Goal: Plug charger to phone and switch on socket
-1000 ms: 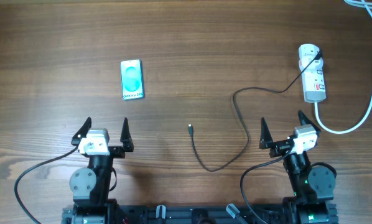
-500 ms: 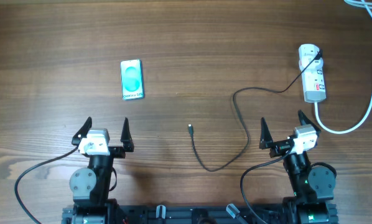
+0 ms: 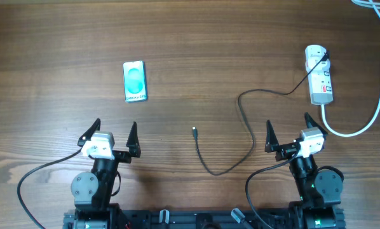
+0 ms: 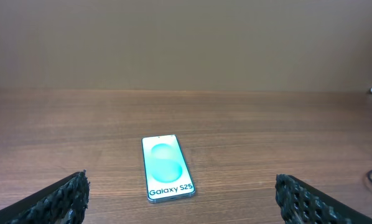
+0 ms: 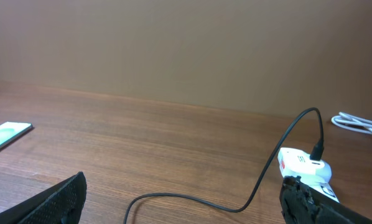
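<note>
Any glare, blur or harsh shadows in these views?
Overhead: even light, sharp, no glare on the phone, charger clearly traceable. Left wrist: phone text legible; fingers dark, cropped at the bottom corners. Right wrist: socket in focus, its white top bright but not blown out.

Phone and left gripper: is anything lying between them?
Nothing. Overhead, only bare table separates the left gripper from the phone; the left wrist view agrees.

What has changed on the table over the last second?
The left gripper shifted slightly to the right, toward the table's middle, open and empty. Nothing was taken hold of or let go. The right gripper, phone, charger and socket stayed as they were.
</note>
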